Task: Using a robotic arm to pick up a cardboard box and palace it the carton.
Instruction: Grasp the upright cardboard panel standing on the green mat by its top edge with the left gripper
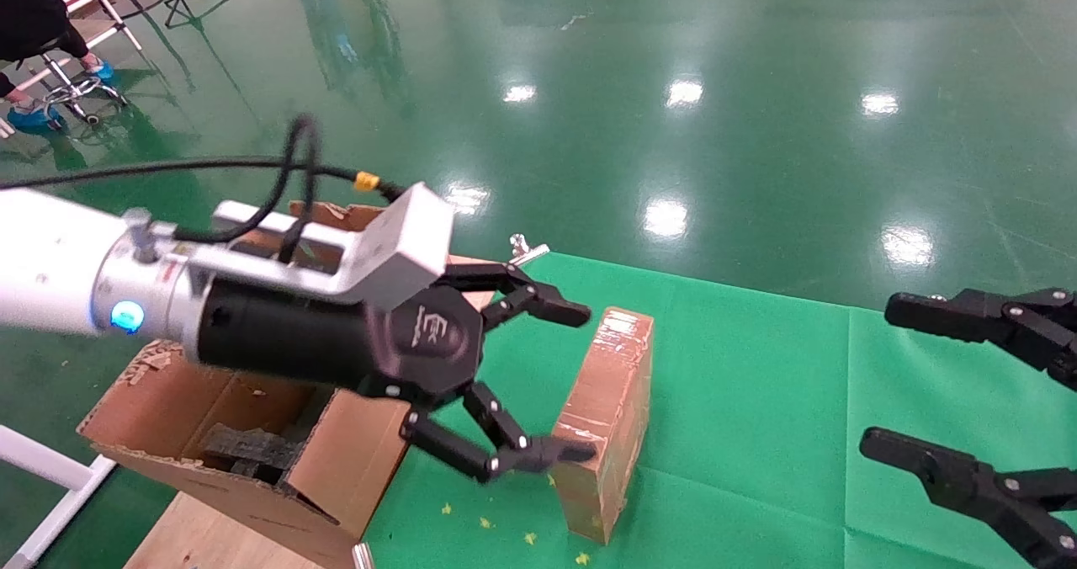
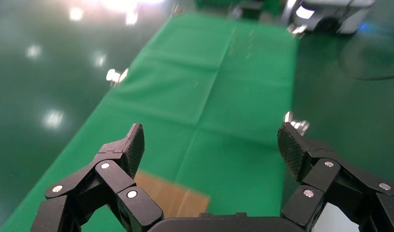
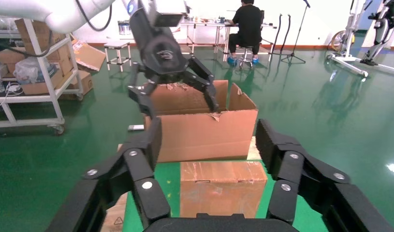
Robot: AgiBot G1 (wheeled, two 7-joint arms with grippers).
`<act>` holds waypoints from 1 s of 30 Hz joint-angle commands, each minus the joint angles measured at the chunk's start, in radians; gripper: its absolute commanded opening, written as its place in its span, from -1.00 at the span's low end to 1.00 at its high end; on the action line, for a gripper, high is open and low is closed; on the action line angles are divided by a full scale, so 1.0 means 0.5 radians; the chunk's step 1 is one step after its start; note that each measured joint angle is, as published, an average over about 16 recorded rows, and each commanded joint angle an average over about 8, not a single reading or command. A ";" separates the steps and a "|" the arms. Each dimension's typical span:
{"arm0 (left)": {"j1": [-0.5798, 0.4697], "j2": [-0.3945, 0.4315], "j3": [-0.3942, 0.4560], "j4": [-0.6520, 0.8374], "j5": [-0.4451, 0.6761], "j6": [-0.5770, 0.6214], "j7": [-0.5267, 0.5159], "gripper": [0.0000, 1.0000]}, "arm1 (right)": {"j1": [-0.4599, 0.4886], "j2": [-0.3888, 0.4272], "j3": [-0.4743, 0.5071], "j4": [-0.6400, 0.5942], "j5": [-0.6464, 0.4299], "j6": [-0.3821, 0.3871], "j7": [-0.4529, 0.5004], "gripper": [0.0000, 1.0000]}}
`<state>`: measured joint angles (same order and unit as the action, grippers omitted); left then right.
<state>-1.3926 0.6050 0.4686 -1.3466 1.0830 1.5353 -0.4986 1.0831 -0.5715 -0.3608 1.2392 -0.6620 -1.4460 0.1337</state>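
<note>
Green cloth [image 1: 757, 367] covers the table over a glossy green floor. At left, the carton [image 1: 219, 434] holds black foam [image 1: 244, 447]. Above it the robotic arm [image 1: 50, 270] reaches right, its left gripper [image 1: 572, 380] spread wide beside the cardboard box [image 1: 607, 422], standing on edge, tape-glossy. Far right, the right gripper [image 1: 879, 375] hovers open.

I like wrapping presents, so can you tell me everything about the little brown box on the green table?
The little box is slim, brown cardboard, sealed and wrapped in shiny, wrinkly clear tape. It stands on a long narrow edge on the green table cover, beside the big torn carton. The left gripper hangs open next to it, its fingers well above the box. The right gripper waits open on its other side.
</note>
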 commanded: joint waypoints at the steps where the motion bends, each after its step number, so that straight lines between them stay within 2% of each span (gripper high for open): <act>1: -0.121 0.025 0.072 -0.004 0.118 0.029 -0.115 1.00 | 0.000 0.000 0.000 0.000 0.000 0.000 0.000 -1.00; 5: -0.255 0.076 0.169 -0.012 0.217 0.042 -0.217 1.00 | 0.000 0.000 0.000 0.000 0.000 0.000 0.000 -1.00; 11: -0.302 0.103 0.213 0.007 0.247 0.049 -0.228 1.00 | 0.000 0.000 0.000 -0.001 0.000 0.001 0.000 -1.00; 14: -0.372 0.143 0.296 0.029 0.314 0.068 -0.281 1.00 | 0.000 0.000 0.000 -0.001 0.000 0.001 0.000 -1.00; 17: -0.514 0.218 0.462 0.041 0.434 0.096 -0.416 1.00 | 0.000 0.000 0.000 -0.001 0.000 0.001 0.000 -1.00; 21: -0.777 0.348 0.779 0.062 0.585 0.118 -0.716 1.00 | 0.000 0.000 0.000 -0.001 0.000 0.001 0.000 -1.00; 25: -1.017 0.461 1.098 0.103 0.638 0.125 -1.040 1.00 | 0.000 0.000 0.000 -0.001 0.000 0.001 0.000 -1.00; 30: -1.203 0.553 1.360 0.145 0.663 0.129 -1.305 1.00 | 0.000 0.000 0.000 -0.001 0.000 0.001 0.000 -1.00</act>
<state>-1.9694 0.8695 1.1137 -1.2796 1.4102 1.5992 -1.1129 1.0829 -0.5713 -0.3609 1.2387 -0.6620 -1.4456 0.1336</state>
